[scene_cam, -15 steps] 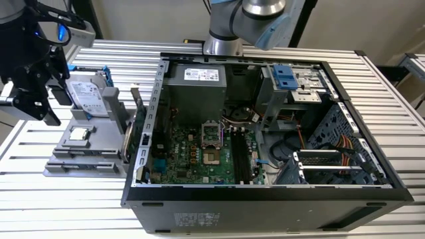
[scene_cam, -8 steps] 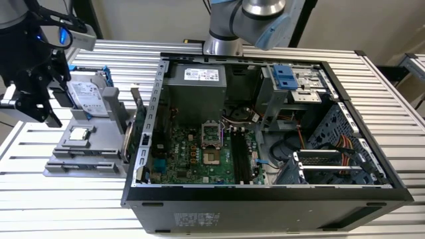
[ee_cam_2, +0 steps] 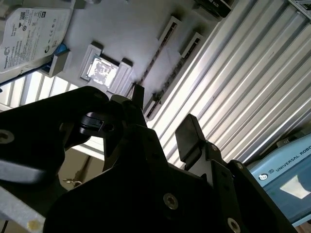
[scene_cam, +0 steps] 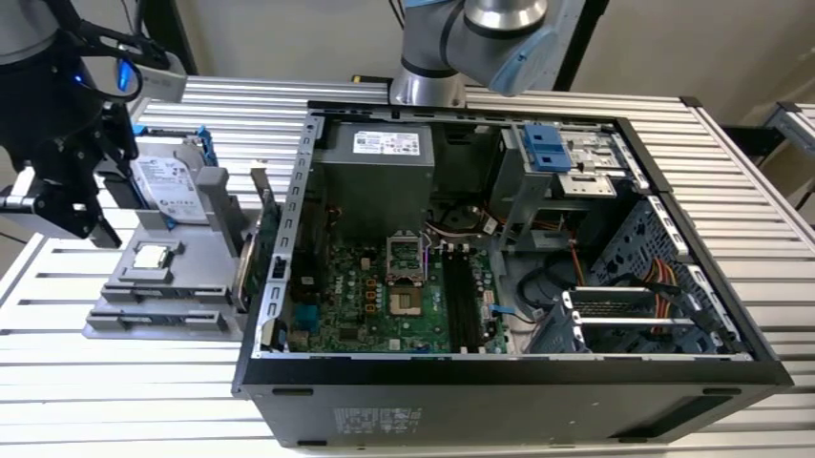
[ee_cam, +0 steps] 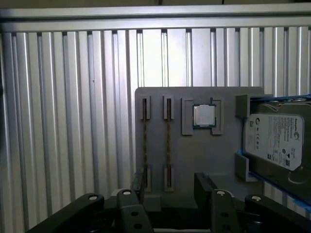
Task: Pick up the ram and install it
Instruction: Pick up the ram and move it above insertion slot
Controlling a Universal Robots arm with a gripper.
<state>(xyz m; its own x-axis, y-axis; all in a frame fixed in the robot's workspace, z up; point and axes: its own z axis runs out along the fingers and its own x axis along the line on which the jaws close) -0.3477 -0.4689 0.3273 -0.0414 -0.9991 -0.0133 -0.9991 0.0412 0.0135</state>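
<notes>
Hovering over the grey holder (ee_cam: 214,160), the gripper (ee_cam: 170,190) has its jaws apart and empty; the ram (ee_cam: 168,141) stands edge-up in its slot, not yet lifted, the computer case (scene_cam: 274,367) waiting.

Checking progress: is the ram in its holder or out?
In. Two ram sticks stand on edge in the grey holder's slots; the open gripper holds nothing.

Ram (ee_cam: 145,143): thin dark stick, on edge in gray holder (ee_cam: 223,155) slot; second stick (ee_cam: 168,143) parallel, just beside.
</notes>
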